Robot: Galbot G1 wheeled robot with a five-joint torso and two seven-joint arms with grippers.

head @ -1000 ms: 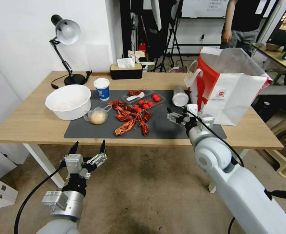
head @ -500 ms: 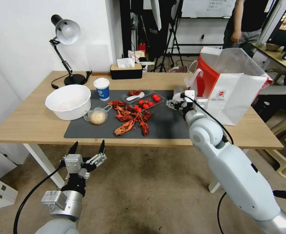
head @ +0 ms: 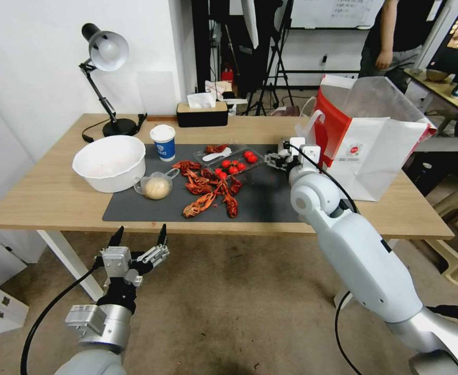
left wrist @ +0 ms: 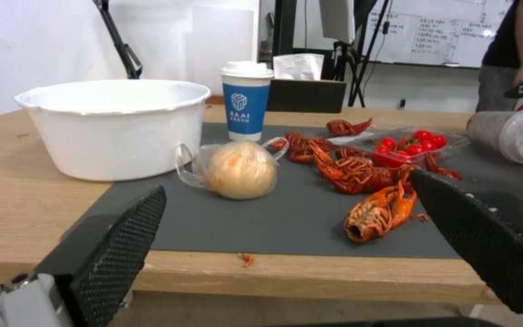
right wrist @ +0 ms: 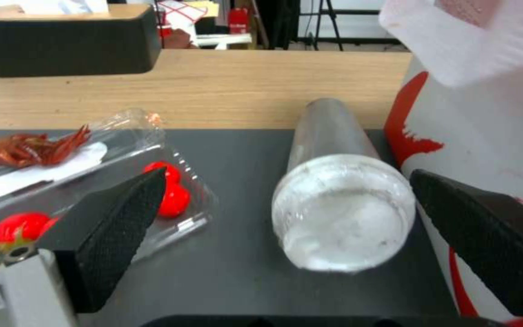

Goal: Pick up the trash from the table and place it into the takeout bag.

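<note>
Currently my right end effector (right wrist: 286,227) sits at centre right of the head view, low over the dark mat, with its fingers (right wrist: 113,227) spread wide on either side of the clear white-lidded cup (right wrist: 340,200); nothing is gripped. That cup lies on its side on the counter (head: 57,192), lid toward my wrist, just beside the red side panel of the takeout bag (head: 374,146), which stands at upper right of the head view. Risk 1: the cup is round and lying down, so uneven finger contact would likely roll it out of the grip. Risk 2: the outer finger is near the bag wall; closing could snag the paper and shift or tip the bag. Risk 3: the clear tomato tray (right wrist: 110,181) lies near the other finger and could be nudged. My left end effector (head: 138,245) is parked at lower left of the head view, below the counter edge, fingers spread and holding nothing.
</note>
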